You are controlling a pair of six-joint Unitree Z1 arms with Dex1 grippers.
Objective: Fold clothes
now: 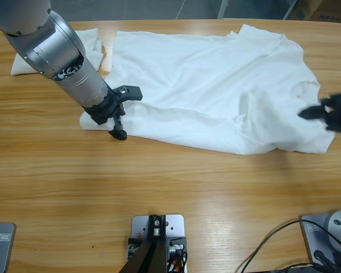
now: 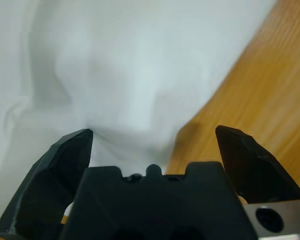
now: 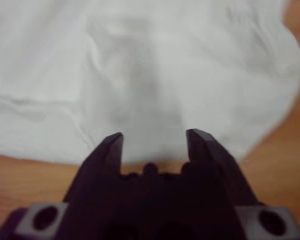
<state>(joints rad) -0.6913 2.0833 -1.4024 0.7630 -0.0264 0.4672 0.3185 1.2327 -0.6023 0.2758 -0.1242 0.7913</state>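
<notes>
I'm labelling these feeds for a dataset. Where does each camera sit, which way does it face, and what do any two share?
High view: fixed above, looking down on the wooden table, T-shirt and both arms.
Left wrist view: on the left arm, looking along the open left gripper at the shirt's edge.
Right wrist view: on the right arm, looking along the right gripper at the shirt.
Shared: all show shirt and table.

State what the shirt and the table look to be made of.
Shirt: soft matte white cloth, probably cotton; it lies limp in wrinkles and folds. Table: wood or wood-look top, smooth with slight gloss; grain lines and a pale sheen show.
</notes>
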